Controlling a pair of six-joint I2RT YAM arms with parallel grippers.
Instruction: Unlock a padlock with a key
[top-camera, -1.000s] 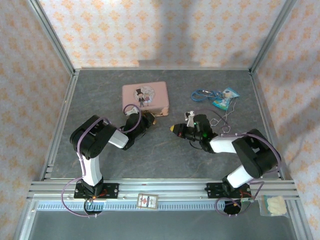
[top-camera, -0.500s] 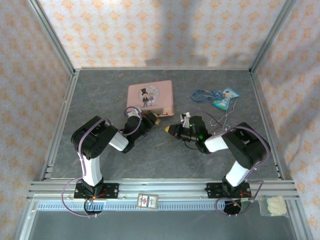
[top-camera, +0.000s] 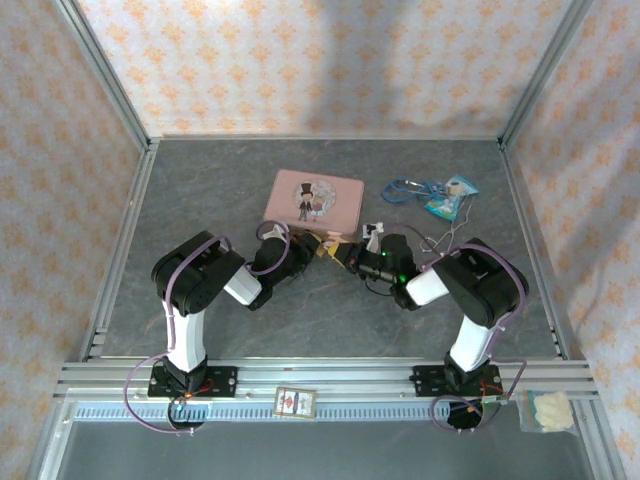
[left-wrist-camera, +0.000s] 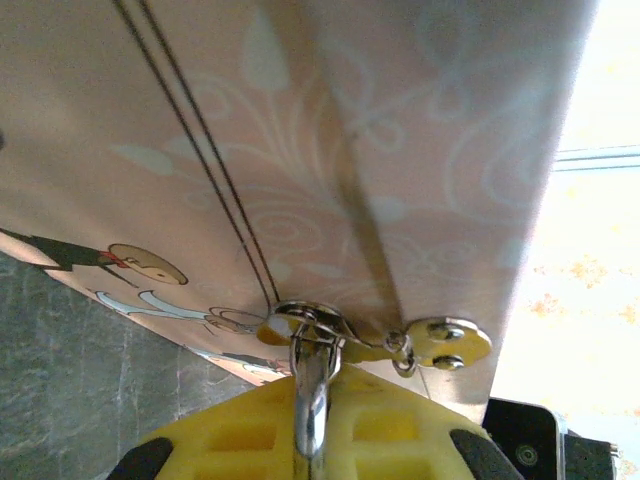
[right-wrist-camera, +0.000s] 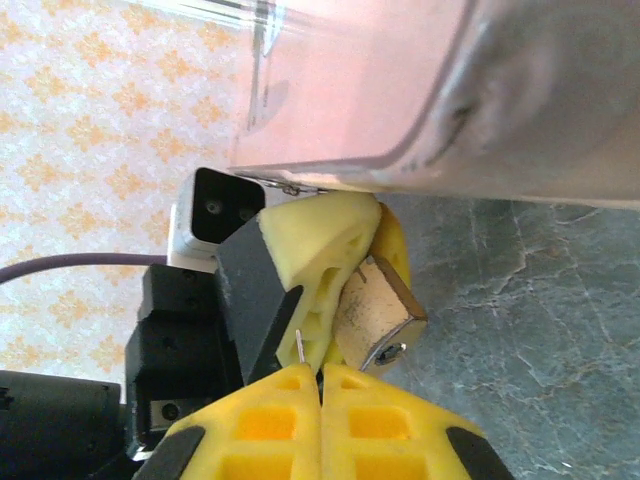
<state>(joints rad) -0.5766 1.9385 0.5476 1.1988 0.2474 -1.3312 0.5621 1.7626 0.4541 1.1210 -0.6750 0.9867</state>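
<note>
The pink tin lies at mid-table, and the brass padlock hangs by its thin shackle through the tin's hasp. My left gripper is shut on the padlock, its yellow fingers clamping the shackle, and the keyhole end faces my right gripper. That gripper is shut on the key, whose thin silvery tip sticks out left of the padlock's body, not in the keyhole. In the top view the two grippers meet nose to nose at the padlock, just below the tin.
A blue cord and a teal packet lie at the back right, with a thin whitish string trailing toward my right arm. A card and a small bag rest on the front rail.
My left gripper has moved right, dragging the padlock and the pink tin with it. My right gripper has moved left, closing the gap to the padlock.
</note>
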